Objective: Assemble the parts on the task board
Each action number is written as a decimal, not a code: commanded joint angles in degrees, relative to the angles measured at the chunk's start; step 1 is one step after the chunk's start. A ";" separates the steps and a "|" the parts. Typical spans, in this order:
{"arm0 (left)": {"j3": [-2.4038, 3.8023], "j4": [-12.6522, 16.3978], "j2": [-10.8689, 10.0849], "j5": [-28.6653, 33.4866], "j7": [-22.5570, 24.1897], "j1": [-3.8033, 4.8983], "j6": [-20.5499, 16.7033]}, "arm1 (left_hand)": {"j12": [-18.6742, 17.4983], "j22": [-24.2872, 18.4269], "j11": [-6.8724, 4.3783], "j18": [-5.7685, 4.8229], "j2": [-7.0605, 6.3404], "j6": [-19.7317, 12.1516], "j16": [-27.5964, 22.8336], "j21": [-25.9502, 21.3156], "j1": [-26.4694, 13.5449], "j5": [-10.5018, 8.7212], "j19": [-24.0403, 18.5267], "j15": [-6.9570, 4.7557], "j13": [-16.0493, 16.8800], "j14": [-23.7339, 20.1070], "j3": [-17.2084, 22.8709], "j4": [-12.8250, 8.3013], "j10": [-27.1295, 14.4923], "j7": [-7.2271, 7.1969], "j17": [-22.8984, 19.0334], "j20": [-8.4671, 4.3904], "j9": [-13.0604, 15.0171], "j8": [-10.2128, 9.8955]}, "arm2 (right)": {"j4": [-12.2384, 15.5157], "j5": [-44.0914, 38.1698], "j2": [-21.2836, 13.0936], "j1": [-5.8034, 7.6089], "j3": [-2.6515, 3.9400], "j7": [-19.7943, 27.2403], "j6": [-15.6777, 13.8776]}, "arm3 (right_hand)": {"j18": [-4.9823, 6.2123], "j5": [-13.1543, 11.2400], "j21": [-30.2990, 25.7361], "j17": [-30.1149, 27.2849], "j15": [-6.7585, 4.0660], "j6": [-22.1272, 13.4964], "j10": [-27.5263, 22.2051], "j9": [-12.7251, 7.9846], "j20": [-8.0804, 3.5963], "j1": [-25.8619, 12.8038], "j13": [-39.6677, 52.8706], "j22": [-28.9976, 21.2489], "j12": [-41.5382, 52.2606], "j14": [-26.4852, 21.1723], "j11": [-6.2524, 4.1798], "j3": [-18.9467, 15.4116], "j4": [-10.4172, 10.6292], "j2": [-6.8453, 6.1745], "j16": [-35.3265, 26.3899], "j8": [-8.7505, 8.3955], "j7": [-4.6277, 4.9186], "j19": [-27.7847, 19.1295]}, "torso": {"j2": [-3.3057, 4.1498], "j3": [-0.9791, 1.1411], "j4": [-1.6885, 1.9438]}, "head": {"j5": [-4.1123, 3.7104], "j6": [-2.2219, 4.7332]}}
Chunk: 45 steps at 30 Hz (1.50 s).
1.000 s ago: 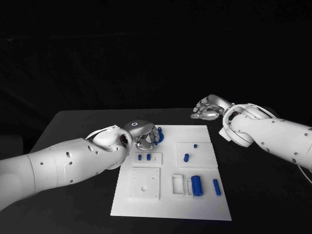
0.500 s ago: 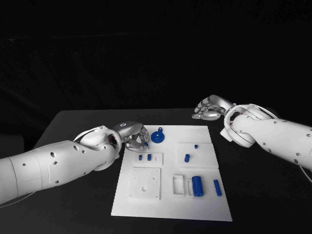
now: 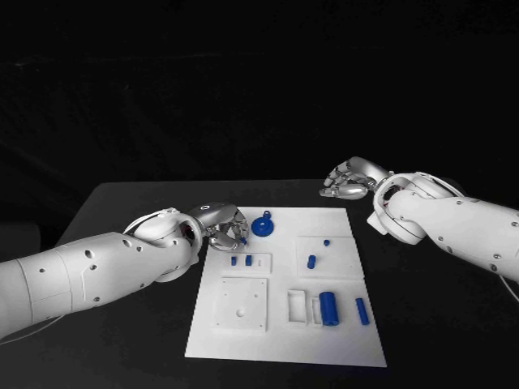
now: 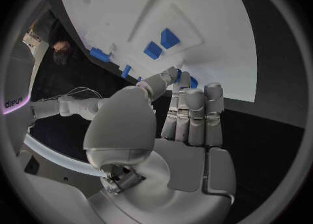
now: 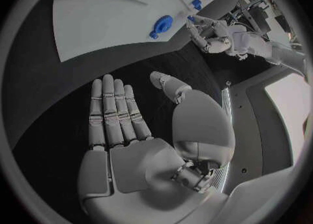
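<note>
Left hand (image 3: 225, 226) holding small blue peg beside task board (image 3: 330, 324), fingers curled, right hand (image 3: 351, 180) flat, fingers spread.

Left arm reaches in low across the counter's left side; left hand (image 3: 225, 227) sits at the board's far left corner, fingers (image 4: 189, 112) curled, side by side, holding a small blue peg. Right arm bent above the counter's far right edge; right hand (image 3: 351, 180) flat, fingers (image 5: 114, 109) extended, palm empty.

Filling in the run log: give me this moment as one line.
left hand: holding small blue peg, beside round blue part | right hand: empty, off white board | round blue part on board
</note>
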 commanded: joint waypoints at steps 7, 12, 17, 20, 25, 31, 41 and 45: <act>0.03 -1.13 0.71 0.71 0.66 0.01 1.04 | -0.40 0.95 -0.13 3.63 0.26 0.44 0.27 0.40 -0.22 0.24 0.42 -0.09 0.04 0.41 0.29 0.03 0.46 0.05 -0.08 -1.14 0.02 0.28 | 0.10 0.00 -0.03 -0.02 0.02 0.60 0.12 | -0.12 0.42 -0.34 -0.08 0.16 -0.41 0.38 -0.09 -0.11 0.60 -0.12 0.05 -0.33 -0.44 0.18 -0.33 0.04 -0.05 -0.38 0.15 0.13 -0.32 | -0.04 0.13 -0.04 | 0.18 -0.01; 0.02 -2.01 1.59 0.71 0.70 0.00 1.24 | -0.42 0.95 -0.13 3.63 0.28 0.44 0.27 0.41 -0.23 0.25 0.44 -0.09 0.04 0.42 0.31 0.03 0.47 0.06 -0.08 -1.15 0.01 0.28 | 0.15 0.03 0.06 -0.02 0.02 0.59 0.19 | -0.12 0.43 -0.35 -0.09 0.16 -0.41 0.39 -0.10 -0.11 0.61 -0.16 0.06 -0.33 -0.43 0.18 -0.34 0.04 -0.03 -0.39 0.15 0.13 -0.32 | -0.01 0.15 -0.07 | 0.34 0.02; 0.01 -2.22 1.91 0.71 0.56 -0.07 1.62 | -0.44 0.96 -0.13 3.63 0.30 0.43 0.27 0.42 -0.26 0.24 0.45 -0.09 0.04 0.43 0.32 0.03 0.49 0.06 -0.09 -1.16 0.00 0.28 | 0.19 0.03 0.09 -0.02 0.02 0.60 0.23 | -0.11 0.46 -0.37 -0.10 0.17 -0.42 0.39 -0.11 -0.10 0.63 -0.22 0.07 -0.34 -0.44 0.18 -0.34 0.03 -0.01 -0.41 0.16 0.13 -0.34 | 0.00 0.13 -0.08 | 0.36 0.05; 0.01 -2.26 1.85 0.71 0.46 -0.09 1.86 | -0.45 0.96 -0.13 3.63 0.31 0.43 0.27 0.42 -0.27 0.24 0.45 -0.09 0.04 0.43 0.32 0.03 0.49 0.06 -0.09 -1.16 -0.01 0.28 | 0.17 0.05 0.05 -0.02 0.02 0.60 0.20 | -0.11 0.47 -0.38 -0.11 0.17 -0.42 0.39 -0.11 -0.09 0.64 -0.25 0.07 -0.34 -0.44 0.18 -0.34 0.02 0.00 -0.42 0.16 0.13 -0.34 | 0.01 0.14 -0.07 | 0.31 0.04; 0.00 -2.39 1.73 0.71 0.29 -0.09 2.69 | -0.46 0.96 -0.13 3.62 0.33 0.42 0.27 0.43 -0.29 0.24 0.46 -0.09 0.03 0.43 0.32 0.03 0.50 0.07 -0.10 -1.16 -0.02 0.27 | 0.19 0.05 0.00 -0.02 0.02 0.60 0.20 | -0.11 0.49 -0.39 -0.11 0.18 -0.42 0.39 -0.12 -0.08 0.65 -0.29 0.07 -0.34 -0.44 0.18 -0.35 0.02 0.00 -0.43 0.16 0.13 -0.35 | -0.02 0.09 -0.04 | 0.24 -0.01; -0.01 -2.23 1.64 0.71 0.14 -0.11 3.23 | -0.48 0.96 -0.13 3.62 0.35 0.42 0.26 0.44 -0.31 0.24 0.45 -0.09 0.03 0.43 0.33 0.03 0.52 0.07 -0.11 -1.17 -0.03 0.27 | 0.19 0.08 -0.01 -0.02 0.02 0.61 0.19 | -0.10 0.50 -0.40 -0.12 0.18 -0.42 0.40 -0.12 -0.08 0.66 -0.32 0.08 -0.34 -0.44 0.19 -0.36 0.02 0.00 -0.44 0.16 0.13 -0.36 | 0.01 0.05 -0.03 | 0.21 -0.06; -0.06 -2.29 1.84 0.71 0.22 -0.34 3.54 | -0.50 0.97 -0.14 3.61 0.39 0.43 0.26 0.45 -0.33 0.24 0.44 -0.10 0.04 0.43 0.35 -0.01 0.56 0.06 -0.12 -1.18 -0.05 0.28 | 0.20 0.10 0.02 -0.02 0.02 0.64 0.19 | -0.09 0.52 -0.43 -0.13 0.19 -0.42 0.41 -0.13 -0.06 0.68 -0.40 0.09 -0.35 -0.44 0.19 -0.37 0.01 0.01 -0.45 0.17 0.13 -0.37 | 0.02 0.03 -0.05 | 0.18 -0.11; -0.06 -2.54 1.96 0.71 0.26 -0.65 3.27 | -0.52 0.98 -0.15 3.61 0.39 0.43 0.26 0.46 -0.34 0.24 0.44 -0.11 0.04 0.44 0.36 -0.03 0.58 0.06 -0.12 -1.18 -0.05 0.28 | 0.20 0.10 -0.02 -0.02 0.02 0.64 0.17 | -0.09 0.52 -0.44 -0.13 0.19 -0.43 0.41 -0.14 -0.06 0.69 -0.43 0.09 -0.35 -0.44 0.19 -0.38 0.01 0.02 -0.46 0.17 0.13 -0.37 | 0.02 0.05 -0.05 | 0.12 -0.13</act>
